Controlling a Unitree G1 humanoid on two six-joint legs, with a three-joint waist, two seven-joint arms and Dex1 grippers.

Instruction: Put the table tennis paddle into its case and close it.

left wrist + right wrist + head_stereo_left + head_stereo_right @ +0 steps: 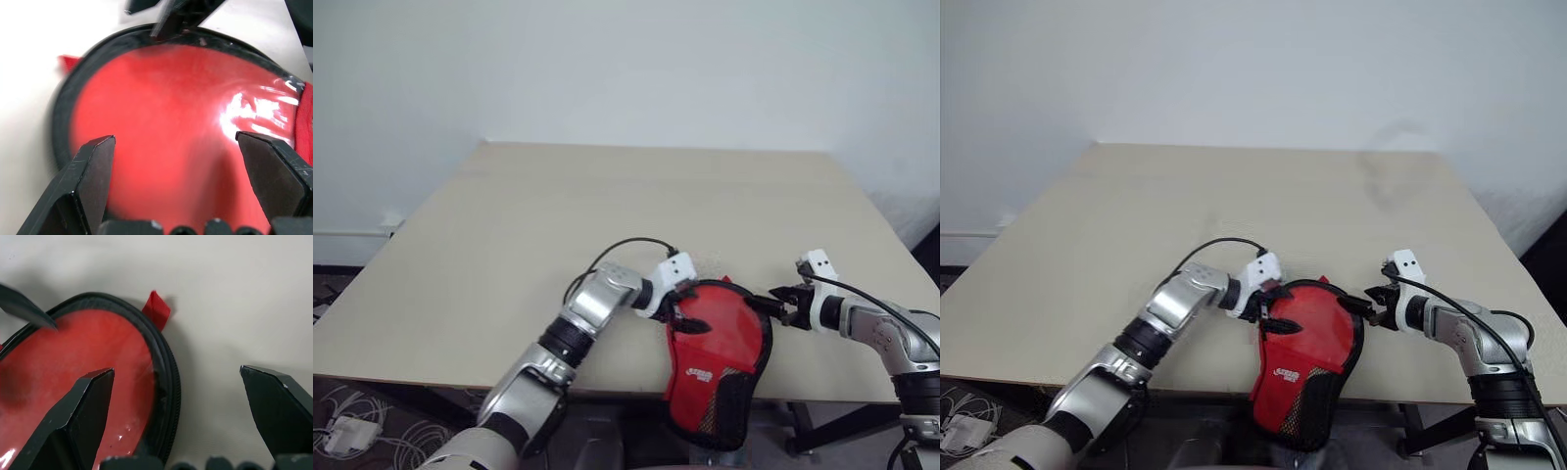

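Note:
The case (720, 338) lies at the table's front edge with its red see-through side up, black edging round it. Its black mesh end (732, 401) hangs over the edge. The table tennis paddle is hidden; I cannot tell whether the red behind the clear window is its face. My left gripper (685, 313) stands open at the case's left rim, its fingers (93, 171) spread over the red window (171, 122). My right gripper (773, 304) is open at the right rim, straddling the zip edge (168, 382). A small red tab (156, 308) sticks out from the rim.
The tan table (607, 215) stretches bare behind the case, up to a white wall. Cables and a white adapter (347, 431) lie on the floor at the lower left.

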